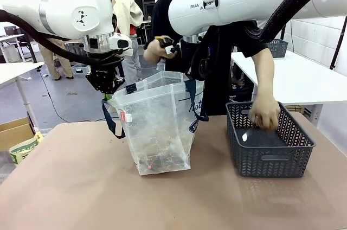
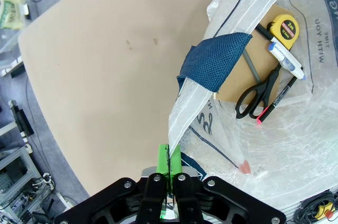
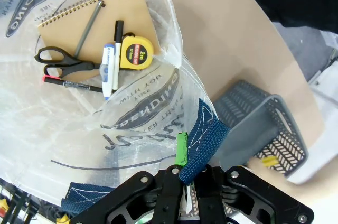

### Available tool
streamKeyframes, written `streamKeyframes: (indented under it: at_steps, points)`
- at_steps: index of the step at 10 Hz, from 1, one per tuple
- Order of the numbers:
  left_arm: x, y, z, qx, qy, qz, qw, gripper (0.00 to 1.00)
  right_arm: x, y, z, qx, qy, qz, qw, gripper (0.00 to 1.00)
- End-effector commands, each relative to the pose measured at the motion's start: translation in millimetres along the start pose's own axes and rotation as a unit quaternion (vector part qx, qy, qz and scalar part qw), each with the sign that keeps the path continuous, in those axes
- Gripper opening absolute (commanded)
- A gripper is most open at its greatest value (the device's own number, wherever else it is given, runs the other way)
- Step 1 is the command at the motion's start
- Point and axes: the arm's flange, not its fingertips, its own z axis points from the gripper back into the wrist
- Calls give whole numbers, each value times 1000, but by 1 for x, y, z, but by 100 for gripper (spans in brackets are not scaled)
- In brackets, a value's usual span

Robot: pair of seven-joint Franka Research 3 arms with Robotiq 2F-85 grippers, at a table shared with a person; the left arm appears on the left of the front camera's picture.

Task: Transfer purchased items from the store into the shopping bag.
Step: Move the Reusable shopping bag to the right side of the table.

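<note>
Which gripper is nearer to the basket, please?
Right. The right gripper clamps the bag's strap on the side facing the basket; the left gripper clamps the bag's far rim, away from it.

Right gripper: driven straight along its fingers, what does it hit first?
Shut on the navy strap, the right gripper would likely press first into the printed wall of the shopping bag; depth is unclear.
</note>
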Motion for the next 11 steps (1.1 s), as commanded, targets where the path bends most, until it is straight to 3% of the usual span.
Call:
streamKeyframes:
  at_steps: [1,11]
  points:
    - [-1,0,0,3,0,0,1000,0,-1,-1,0,-1,1,-4,1000,0]
    - [-1,0,0,3,0,0,1000,0,-1,-1,0,-1,1,-4,1000,0]
